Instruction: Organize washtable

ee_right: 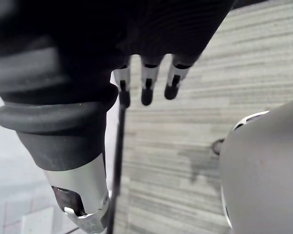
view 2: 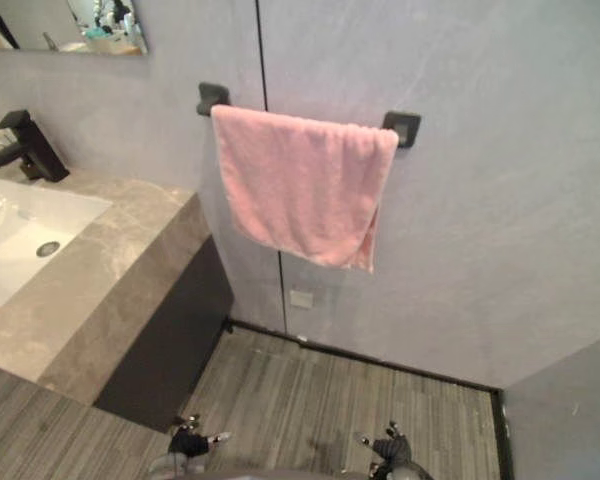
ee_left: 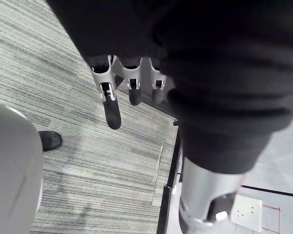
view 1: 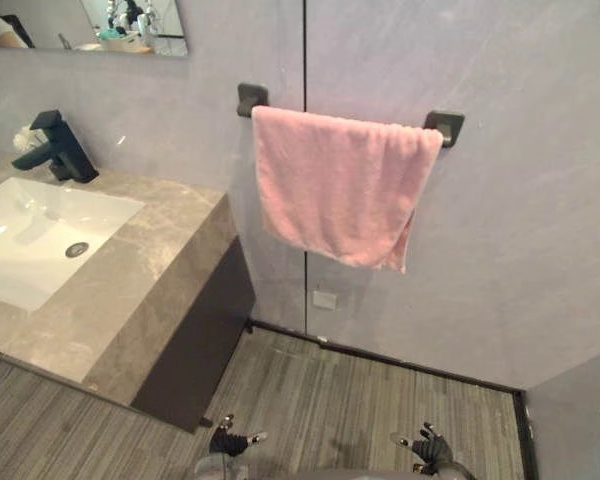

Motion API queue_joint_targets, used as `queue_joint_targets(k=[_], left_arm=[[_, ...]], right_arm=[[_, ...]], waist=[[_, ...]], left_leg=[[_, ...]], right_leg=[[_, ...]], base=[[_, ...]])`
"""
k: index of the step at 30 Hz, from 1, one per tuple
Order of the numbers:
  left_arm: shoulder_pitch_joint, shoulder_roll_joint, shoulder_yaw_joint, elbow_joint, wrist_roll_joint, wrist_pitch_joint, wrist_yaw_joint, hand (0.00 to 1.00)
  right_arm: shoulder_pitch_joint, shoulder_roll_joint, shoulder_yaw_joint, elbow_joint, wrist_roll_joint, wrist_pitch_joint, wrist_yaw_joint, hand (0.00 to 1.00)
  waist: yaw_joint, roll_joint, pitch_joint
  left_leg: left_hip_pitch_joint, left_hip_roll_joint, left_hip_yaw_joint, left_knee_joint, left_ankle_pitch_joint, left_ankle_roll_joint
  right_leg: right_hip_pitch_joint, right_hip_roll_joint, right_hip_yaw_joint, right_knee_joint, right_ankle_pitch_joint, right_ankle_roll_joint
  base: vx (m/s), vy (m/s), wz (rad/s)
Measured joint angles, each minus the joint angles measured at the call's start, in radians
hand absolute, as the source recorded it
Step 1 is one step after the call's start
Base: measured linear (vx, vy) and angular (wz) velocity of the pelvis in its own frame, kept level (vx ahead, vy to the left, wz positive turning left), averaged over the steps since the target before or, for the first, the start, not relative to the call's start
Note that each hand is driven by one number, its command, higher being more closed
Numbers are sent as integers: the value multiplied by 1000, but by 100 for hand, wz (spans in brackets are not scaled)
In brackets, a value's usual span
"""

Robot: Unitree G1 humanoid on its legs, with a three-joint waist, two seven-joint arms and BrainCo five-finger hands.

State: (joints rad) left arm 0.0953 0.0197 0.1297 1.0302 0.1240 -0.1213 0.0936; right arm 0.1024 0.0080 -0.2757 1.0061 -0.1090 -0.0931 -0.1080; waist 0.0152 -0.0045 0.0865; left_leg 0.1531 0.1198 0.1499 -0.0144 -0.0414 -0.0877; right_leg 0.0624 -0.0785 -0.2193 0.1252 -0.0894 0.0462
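both hands are hanging low at the near edge of the eye views, over the striped grey floor (view 1: 360, 400): the left hand (view 1: 230, 440) on the left, the right hand (view 1: 432, 448) on the right, well apart from each other. each wrist view is showing its own fingers close up, the left hand's (ee_left: 112, 109) and the right hand's (ee_right: 146, 90), straight and relaxed, pointing down at the floor and holding nothing. the left wrist view is also catching a white socket plate (ee_left: 247, 213) low on a wall.

further out on the left, the surface (view 1: 130, 290) is standing on a dark cabinet base (view 1: 195, 340), with its long side running away towards the back wall. a white sink (view 1: 40, 230) is sitting sunk into it, with a round drain (view 1: 77, 249) in its middle. at the sink's far edge a dark faucet (view 1: 55, 148) is standing upright, with its spout pointing out over the basin. something pale is lying behind the faucet, too small to make out.

on the back wall, to the right of the surface and apart from it, the pink towel (view 1: 340, 190) is hanging doubled over a dark towel rail (view 1: 445, 125). its long axis is running level along the wall, and its loose ends are pointing down, with the lower right corner dropping lowest. a small wall plate (view 1: 324, 299) is sitting below it. farthest off, above the faucet, a mirror (view 1: 90, 25) is reflecting clutter that is too small to tell.
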Motion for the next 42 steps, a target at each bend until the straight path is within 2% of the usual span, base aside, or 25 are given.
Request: queue_joint_targets(k=[2, 5, 7, 10, 12, 13, 15, 16, 17, 18, 19, 21, 22, 23, 24, 25, 26, 27, 28, 30, 32, 34, 37, 40, 42], left_arm=[[-2, 1, -1, -4, 0, -2, -1, 0], [-4, 19, -1, -23, -5, 0, -1, 0], [-11, 23, -3, -43, -14, 4, 1, 0], [-5, 21, 0, -72, -15, 3, 5, 0], [0, 17, 9, -91, -36, 1, 7, 0], [-4, 6, 19, -96, -43, 1, 9, 0], [-7, -11, 28, -97, -44, 1, 18, 0], [-7, -16, 29, -110, -44, 2, 18, 0], [-6, -17, 31, -121, -45, 1, 18, 0], [-6, -22, 40, -137, -45, 0, 19, 0], [-7, -24, 55, -141, -47, 0, 18, 0], [-6, -25, 61, -142, -44, 1, 18, 0], [-2, -27, 56, -142, -41, 2, 16, 0], [-3, -24, 54, -145, -40, 2, 15, 0], [-1, -15, 44, -152, -37, 2, 15, 0], [-7, -4, 33, -156, -31, 2, 15, 0], [-17, 7, 31, -155, -29, 5, 14, 0], [-14, 4, 36, -147, -29, 6, 15, 0], [-15, -2, 36, -132, -27, 6, 14, 0], [-22, 0, 32, -115, -26, 9, 13, 0], [-20, 5, 24, -111, -21, 10, 6, 0], [-20, 13, 4, -106, -20, 13, -5, 0], [-20, 21, -7, -107, -20, 22, -6, 0], [-19, 21, 2, -104, -18, 22, -6, 0], [-13, 20, 25, -106, -12, 22, -6, 0]], right_arm=[[-6, 1, 1, -3, 0, 0, 0, 0], [-17, 8, 18, -13, -2, 4, 1, 0], [-12, 6, 50, -41, -3, 6, 4, 0], [-8, 4, 70, -46, -12, 11, 2, 0], [-9, 5, 89, -47, -13, 14, 2, 0], [-11, -2, 89, -48, -18, 17, 1, 0], [-16, -20, 86, -58, -16, 19, -4, 0], [-20, -21, 85, -58, -19, 27, -10, 0], [-22, -18, 86, -58, -19, 30, -17, 0], [-28, -11, 87, -58, -19, 32, -24, 0], [-39, -2, 88, -60, -19, 32, -24, 0], [-36, 2, 88, -77, -19, 32, -24, 0], [-24, 1, 85, -105, -19, 32, -25, 0], [-24, 1, 83, -116, -19, 32, -27, 0], [-23, 3, 66, -124, -19, 32, -28, 0], [-18, 15, 56, -127, -18, 32, -27, 0], [-20, 31, 45, -121, -18, 30, -27, 0], [-16, 38, 26, -120, -18, 31, -29, 0], [-16, 39, 11, -121, -18, 32, -27, 0], [-28, 43, 3, -120, -18, 32, -29, 0], [-30, 45, 14, -120, -18, 31, -27, 0], [-34, 41, 19, -131, -18, 30, -27, 0], [-21, 42, 19, -131, -18, 30, -27, 0], [-5, 39, 19, -128, -18, 30, -26, 0], [5, 44, 18, -126, -16, 31, -25, 0]], waist=[[1, -7, 8], [-2, -32, 28], [-6, -33, 41], [2, -37, 42], [13, -42, 41], [28, -30, 49], [21, -9, 60], [22, 0, 62], [24, -6, 67], [28, -13, 75], [27, -10, 77], [24, -4, 80], [11, 10, 86], [4, 20, 90], [-1, 23, 102], [-9, -22, 88], [-5, -29, 90], [1, -16, 92], [-1, -4, 93], [1, -16, 96], [2, -17, 95], [-2, -19, 97], [-2, -26, 100], [-3, -35, 93], [-2, -53, 81]], left_leg=[[-9, -5, 1, 16, -12, 3], [-71, -40, -17, 110, -66, 7], [-130, -54, -81, 194, -105, 10], [-203, -71, -184, 254, -116, 2], [-254, -79, -236, 292, -109, -13], [-285, -81, -269, 306, -103, -21], [-338, -85, -331, 328, -81, -29], [-357, -85, -315, 324, -34, -27], [-365, -85, -284, 316, -7, -9], [-377, -57, -143, 293, 10, 20], [-404, 8, 38, 361, -30, 70], [-413, 79, 217, 484, -77, 128], [-412, 125, 352, 540, -96, 149], [-417, 123, 372, 543, -86, 156], [-421, 96, 353, 513, -70, 166], [-416, 31, 317, 431, -49, 158], [-418, 28, 349, 460, -94, 158], [-391, 55, 355, 532, -154, 142], [-377, 48, 345, 502, -181, 141], [-343, 0, 346, 437, -159, 160], [-322, -21, 345, 415, -160, 162], [-300, -52, 325, 363, -156, 163], [-254, -101, 260, 283, -141, 140], [-242, -130, 212, 217, -126, 115], [-240, -164, 201, 181, -115, 100]], right_leg=[[-24, -13, 1, 50, -31, 6], [-118, -80, 8, 249, -138, 33], [-173, -71, 174, 396, -163, 32], [-170, -27, 335, 426, -201, 19], [-153, -29, 323, 384, -238, 28], [-136, -30, 292, 345, -255, 31], [-127, -33, 204, 329, -257, 27], [-112, -52, 136, 324, -258, 24], [-104, -66, 107, 317, -255, 21], [-93, -74, 38, 296, -245, 4], [-83, -75, -25, 290, -243, 0], [-58, -79, -100, 291, -243, 0], [-34, -80, -173, 321, -243, 0], [-32, -80, -194, 341, -245, -3], [-34, -79, -185, 335, -264, -26], [-25, -97, -180, 277, -265, -34], [6, -113, -237, 214, -232, 19], [27, -107, -262, 200, -222, 32], [38, -103, -270, 199, -220, 36], [35, -119, -244, 208, -193, 32], [-6, -153, -209, 313, -184, 33], [-118, -187, -123, 521, -164, 24], [-174, -134, 29, 561, -190, 49], [-190, -73, 105, 439, -194, 34], [-188, -73, 109, 334, -180, 11]], base=[[-42, 5, 1], [-83, -8, 17], [-20, -43, 73], [17, -74, 117], [-17, -153, 93], [-34, -153, 87], [-63, -106, 128], [-51, -70, 159], [-53, -41, 162], [-66, -58, 148], [-66, -47, 140], [-22, -21, 137], [-14, 32, 156], [-26, 52, 162], [-47, 53, 135], [0, 83, 158], [21, 126, 136], [47, 150, 99], [-4, 152, 50], [-24, 171, 13], [-44, 138, -6], [-82, 140, 13], [-33, 41, 48], [-9, -41, 77], [77, -98, 98]])
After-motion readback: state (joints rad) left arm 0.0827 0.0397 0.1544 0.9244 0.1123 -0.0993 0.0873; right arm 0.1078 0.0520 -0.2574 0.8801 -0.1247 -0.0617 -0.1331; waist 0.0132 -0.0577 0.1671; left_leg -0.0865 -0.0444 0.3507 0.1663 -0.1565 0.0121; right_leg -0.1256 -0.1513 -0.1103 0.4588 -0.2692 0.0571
